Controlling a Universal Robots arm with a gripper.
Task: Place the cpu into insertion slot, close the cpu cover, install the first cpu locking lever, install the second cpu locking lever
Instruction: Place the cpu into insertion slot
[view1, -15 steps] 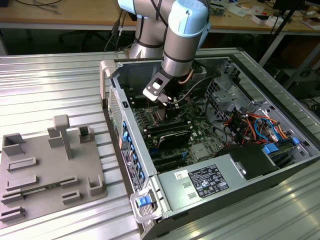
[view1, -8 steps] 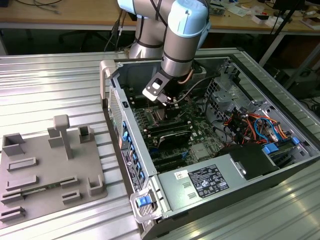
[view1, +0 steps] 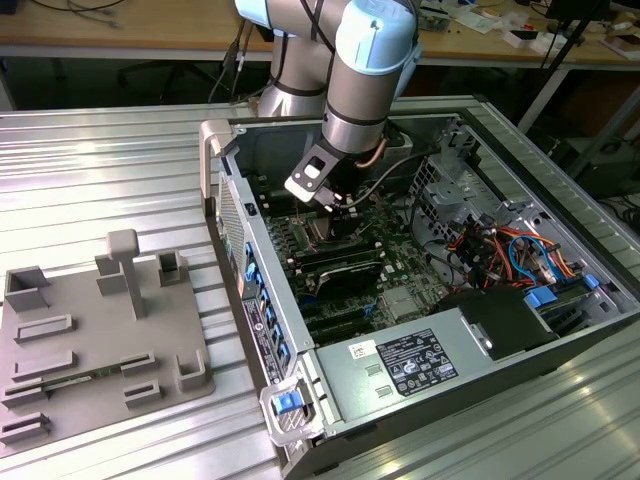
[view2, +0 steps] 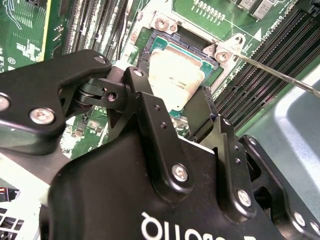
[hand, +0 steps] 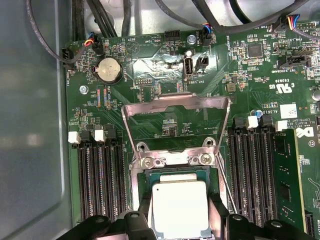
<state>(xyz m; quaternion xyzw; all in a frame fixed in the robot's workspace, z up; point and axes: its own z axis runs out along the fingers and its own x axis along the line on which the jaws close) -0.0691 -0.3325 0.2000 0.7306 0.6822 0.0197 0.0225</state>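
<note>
- Table (view1: 120, 170): ribbed bare metal, spanning the exterior view from 9 to 5 o'clock.
- Tray (view1: 95, 340): grey, with moulded blocks and pockets, lying on the table at 8 o'clock, just beside the case.
- Benches (view1: 130, 25): wooden tops along 12 o'clock, with loose cables and small parts on them; dark floor below.
- Case (view1: 255, 330): open side up, centre to 4 o'clock, with a blue latch (view1: 289, 402) on its near corner.
- Arm (view1: 365, 70): grey and pale blue, coming in from 12 o'clock and reaching down into the case.
- Gripper (view1: 340, 205): low over the green board inside the case.
- Power supply (view1: 420, 362): at 5 o'clock in the case; orange and blue wires (view1: 510, 250) at 3 o'clock.
- The exterior view gives the room and table but not the cpu; both wrist views give the board up close.
- First wrist view: cover (hand: 175, 102) stands swung up on its hinge, board visible through its window. The cpu (hand: 179, 207) is over the slot (hand: 175, 173), between banks of memory slots (hand: 100, 175). A coin battery (hand: 109, 70) lies beyond the cover.
- Second wrist view: black fingers (view2: 145, 105) part-way apart, one against each opposite edge of the cpu, gripping it. I cannot tell whether it is fully seated.
- Lever (view2: 280, 75): thin rod angled off the slot's corner, unlatched.
</note>
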